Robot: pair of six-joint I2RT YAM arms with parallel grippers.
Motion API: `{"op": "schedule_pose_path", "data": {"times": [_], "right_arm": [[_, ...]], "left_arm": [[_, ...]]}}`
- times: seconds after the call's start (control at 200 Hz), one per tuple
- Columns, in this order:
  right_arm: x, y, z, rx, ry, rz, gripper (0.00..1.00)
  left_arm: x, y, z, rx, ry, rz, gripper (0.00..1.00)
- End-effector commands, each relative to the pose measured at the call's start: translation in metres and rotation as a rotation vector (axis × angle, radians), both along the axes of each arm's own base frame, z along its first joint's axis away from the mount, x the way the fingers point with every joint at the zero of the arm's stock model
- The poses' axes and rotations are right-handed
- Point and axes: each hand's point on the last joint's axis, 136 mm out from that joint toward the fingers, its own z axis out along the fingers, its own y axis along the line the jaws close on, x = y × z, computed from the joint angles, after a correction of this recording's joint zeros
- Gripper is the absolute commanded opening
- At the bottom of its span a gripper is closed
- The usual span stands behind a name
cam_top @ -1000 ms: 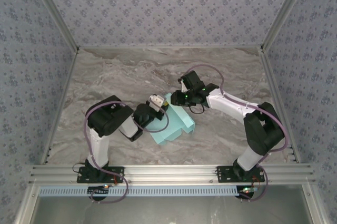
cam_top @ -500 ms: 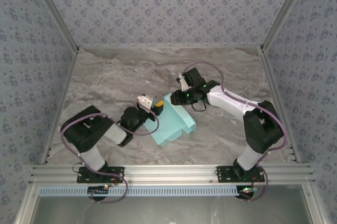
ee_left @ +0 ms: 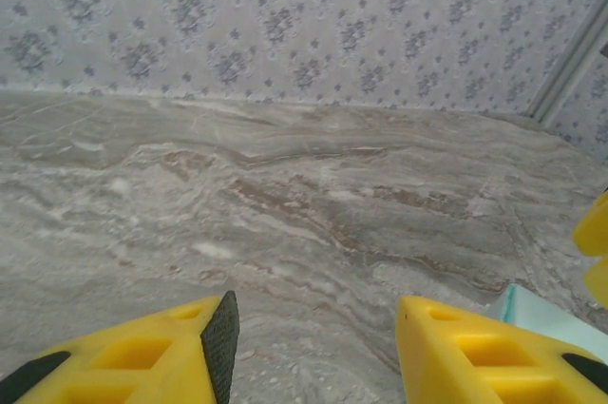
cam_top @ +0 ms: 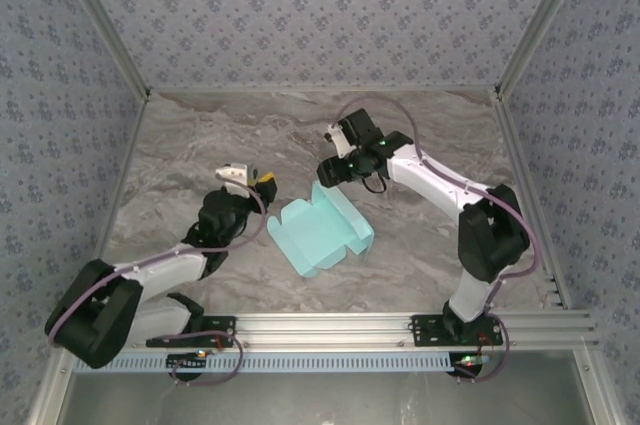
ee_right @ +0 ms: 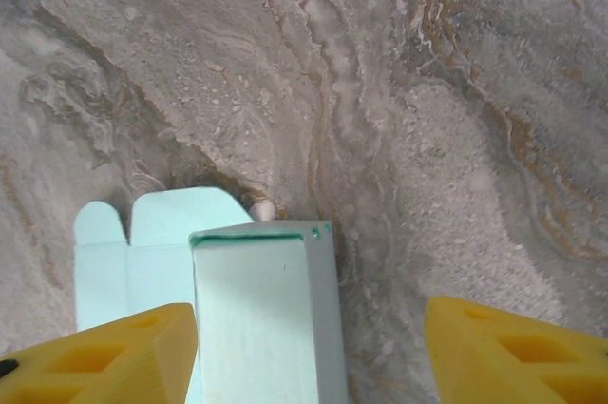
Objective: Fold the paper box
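Observation:
The pale cyan paper box lies partly folded on the marble table, between the two arms. My left gripper hovers to its left, apart from it and open. In the left wrist view its yellow fingers hold nothing, and a corner of the box shows at the lower right. My right gripper stands just behind the box's far end, open. Its wrist view looks down on the box, one raised end wall and rounded flaps, below the spread fingers and nearer the left finger.
Patterned walls and metal posts enclose the marble table. An aluminium rail runs along the near edge by the arm bases. A yellow piece shows at the right edge of the left wrist view.
My left arm has swung back to the left, off the box, its gripper now apart from it. The right gripper has drawn back slightly towards the far side. The box lies free.

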Motion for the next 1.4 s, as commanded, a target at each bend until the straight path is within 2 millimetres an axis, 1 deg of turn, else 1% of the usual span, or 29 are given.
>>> {"op": "schedule_pose_path", "data": {"times": [0.0,0.135,0.265,0.385,0.51,0.62,0.715,0.815,0.969,1.059,1.169,1.194,1.229,1.259,1.304,1.384,1.399], "right_arm": [[-0.002,0.004,-0.012,-0.089,0.039,0.063,0.70],[0.004,0.018,-0.026,-0.161,0.075,0.071,0.74],[0.005,0.029,-0.035,-0.167,0.115,0.077,0.75],[-0.001,0.037,-0.041,-0.158,0.150,0.083,0.74],[-0.007,0.040,-0.051,-0.175,0.174,0.082,0.71],[-0.004,0.038,-0.060,-0.233,0.147,0.057,0.70],[-0.002,0.040,-0.063,-0.254,0.148,0.034,0.69],[-0.001,0.043,-0.065,-0.260,0.151,0.029,0.64],[-0.003,0.042,-0.070,-0.279,0.170,0.043,0.51],[-0.006,0.041,-0.072,-0.287,0.176,0.053,0.49],[-0.009,0.040,-0.071,-0.293,0.171,0.084,0.45],[-0.009,0.040,-0.069,-0.290,0.166,0.092,0.44],[-0.010,0.041,-0.067,-0.280,0.160,0.109,0.43],[-0.012,0.043,-0.061,-0.262,0.147,0.125,0.43],[-0.012,0.044,-0.054,-0.235,0.132,0.141,0.42],[-0.013,0.045,-0.037,-0.190,0.102,0.161,0.42],[-0.011,0.044,-0.034,-0.186,0.094,0.158,0.42]], "left_arm": [[0.001,0.021,-0.013,0.000,0.100,0.069,0.49],[0.002,0.041,-0.021,-0.010,0.150,0.129,0.50],[0.003,0.054,-0.027,-0.018,0.187,0.167,0.51],[0.002,0.061,-0.029,-0.024,0.195,0.181,0.51],[0.002,0.066,-0.030,-0.026,0.201,0.192,0.51],[0.002,0.070,-0.030,-0.028,0.201,0.202,0.51],[0.003,0.073,-0.030,-0.029,0.203,0.209,0.51],[0.003,0.075,-0.031,-0.030,0.206,0.214,0.51],[0.002,0.076,-0.033,-0.028,0.213,0.217,0.51],[0.001,0.075,-0.034,-0.029,0.213,0.212,0.52],[0.001,0.070,-0.034,-0.032,0.210,0.183,0.57],[0.002,0.069,-0.034,-0.033,0.212,0.179,0.60],[0.002,0.067,-0.034,-0.036,0.213,0.167,0.61],[0.002,0.064,-0.033,-0.037,0.212,0.151,0.62],[0.002,0.060,-0.031,-0.046,0.210,0.128,0.65],[0.002,0.053,-0.025,-0.060,0.211,0.091,0.66],[0.002,0.052,-0.025,-0.063,0.217,0.088,0.69]]}}
